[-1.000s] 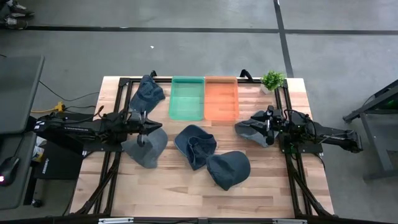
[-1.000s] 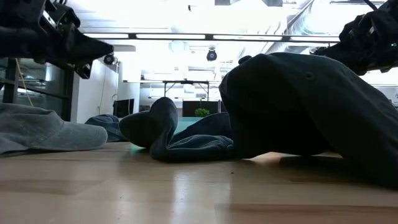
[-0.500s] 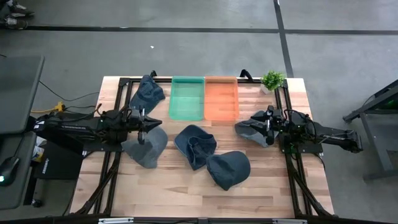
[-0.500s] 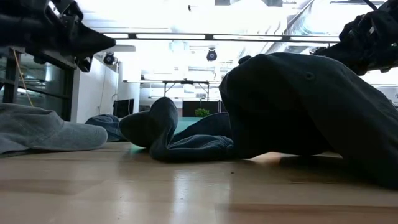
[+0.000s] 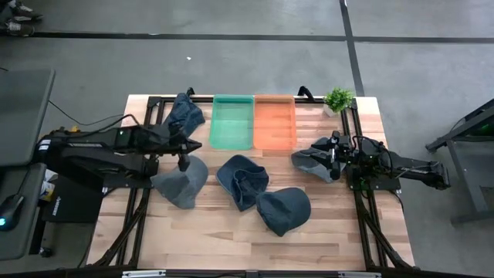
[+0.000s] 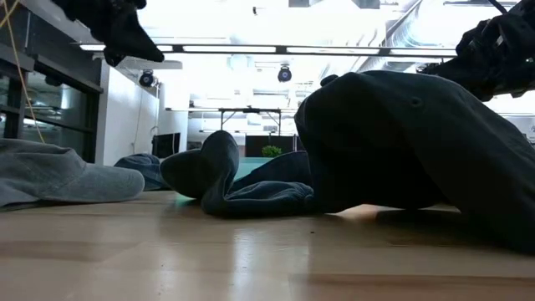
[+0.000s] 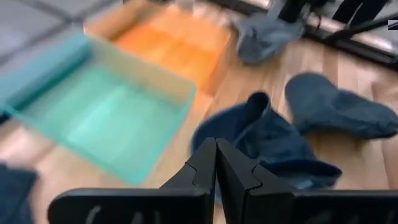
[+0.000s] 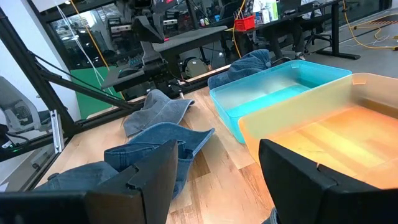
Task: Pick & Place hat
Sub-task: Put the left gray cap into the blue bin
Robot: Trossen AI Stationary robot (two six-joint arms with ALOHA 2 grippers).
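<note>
Five hats: all lie on the wooden table [image 5: 231, 232], none in a bin.
Table frame: black rails [image 5: 363, 224] run around the edge.
Left arm: reaches in from the table's left side, its gripper [image 5: 187, 146] raised above the grey hat's [image 5: 180, 182] far edge; in its wrist view the fingers [image 7: 205, 163] are pressed together, nothing between them.
Right arm: lies low at the right edge, its gripper [image 5: 330, 157] over the dark hat [image 5: 312, 161] there; its wrist view shows the fingers [image 8: 152, 168] spread wide, nothing between them.
Green bin [image 5: 232, 121]: far centre, touching the orange bin [image 5: 275, 121] on its right side.
Middle hat [image 5: 242, 181]: blue denim, crumpled, at the table's centre.
Near hat [image 5: 283, 210]: dark blue, just beside the middle hat, towards the near edge.
Far-left hat [image 5: 184, 115]: blue, at the far corner, left of the green bin.
Potted plant [image 5: 338, 100]: small, at the far right corner.
Writing: none that I can read on hats or bins.
</note>
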